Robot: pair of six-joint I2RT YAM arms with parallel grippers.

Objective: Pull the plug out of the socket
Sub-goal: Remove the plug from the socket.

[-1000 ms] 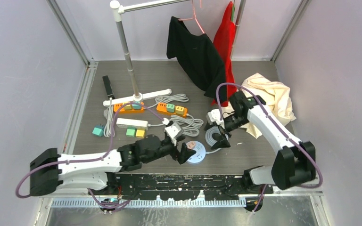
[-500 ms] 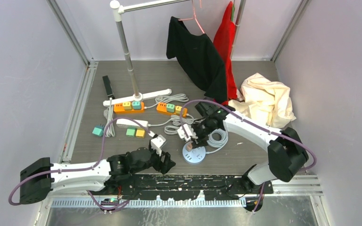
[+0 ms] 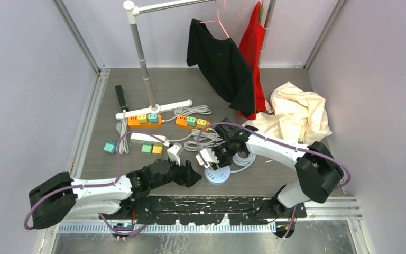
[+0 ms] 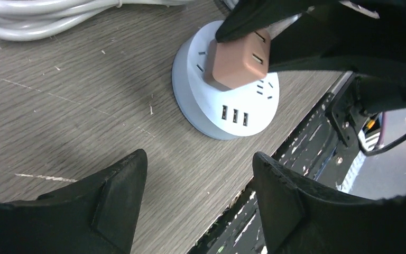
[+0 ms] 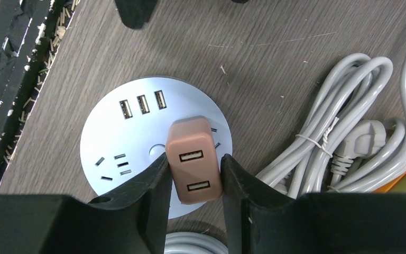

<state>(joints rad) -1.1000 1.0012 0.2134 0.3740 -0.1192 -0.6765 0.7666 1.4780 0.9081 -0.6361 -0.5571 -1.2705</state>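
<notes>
right gripper (image 5: 193, 165) has closed up since a second ago, its jaws now clamped on the plug (image 5: 192, 153), seated in the round socket (image 5: 117, 138) near the front edge of the table (image 4: 58, 121). left gripper (image 4: 198, 157) hovers just beside the socket, jaws apart.

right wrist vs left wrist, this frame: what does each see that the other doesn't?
Right wrist only: a corded white plug lying among tied cables. Left wrist only: more than the fingertips of the left gripper, jaws wide, short of the socket and holding nothing. Both: the right gripper clamped on both sides of the brown plug, seated in the round socket, whose three USB ports are showing.
</notes>
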